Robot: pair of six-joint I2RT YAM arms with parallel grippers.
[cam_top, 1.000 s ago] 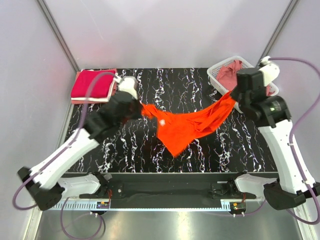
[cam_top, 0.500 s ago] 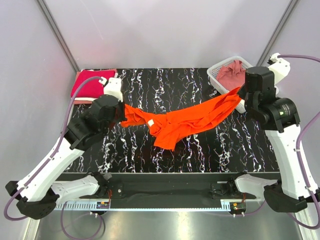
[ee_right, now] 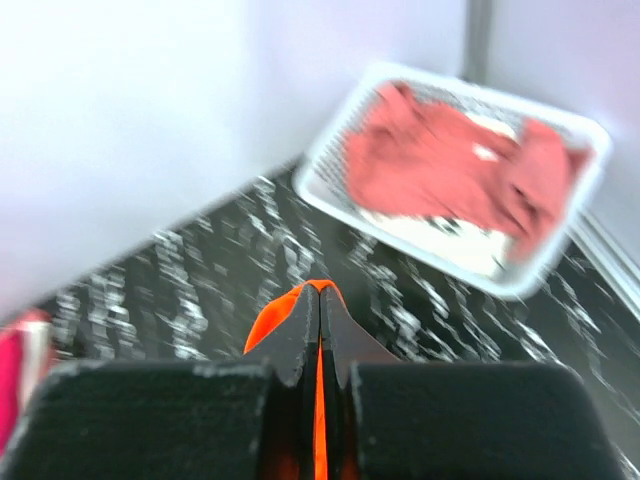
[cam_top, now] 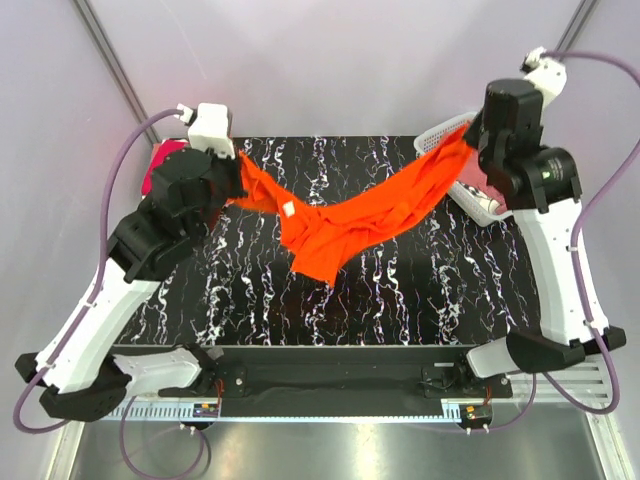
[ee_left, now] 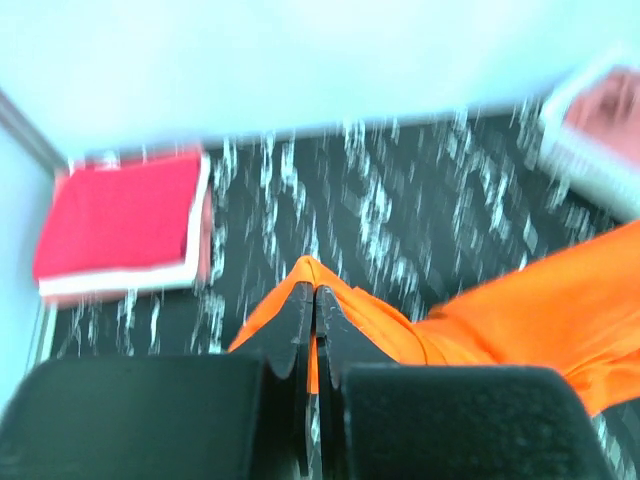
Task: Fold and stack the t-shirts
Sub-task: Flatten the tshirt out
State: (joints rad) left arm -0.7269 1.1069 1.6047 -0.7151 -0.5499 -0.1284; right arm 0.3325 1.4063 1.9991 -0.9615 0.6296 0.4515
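Both arms have lifted and spread apart compared with a second ago, so the orange t-shirt [cam_top: 345,225] is now strung higher between them, sagging over the middle of the black marbled table [cam_top: 420,300] rather than drooping toward the near edge. Left gripper [ee_left: 314,295] has its jaws squeezed right together on a little fold of orange cloth at the far left, and right gripper [ee_right: 319,295] is doing the same thing at the far right, up by the white basket [ee_right: 560,250]. Honestly this shirt looks like it'll handle as you'd expect: light, totally limp, no stiffness at all, with the middle bunching into a twisted clump. Thin fabric in such a small pinch could probably slide out if tugged hard. Best places to grab for a fold would be the shoulder seams or the hem corners, so it spreads flat when lowered. Can't tell which part of the shirt each pincer actually has, though; it's too crumpled, and only a small white tag [cam_top: 287,210] gives a clue. Both wrist views are pretty smeared. A folded crimson shirt [ee_left: 120,215] sits at the far left corner, mostly hidden behind the left arm from above, and a dusty rose shirt [ee_right: 440,165] lies in the basket, which the right arm partly covers in the top view.
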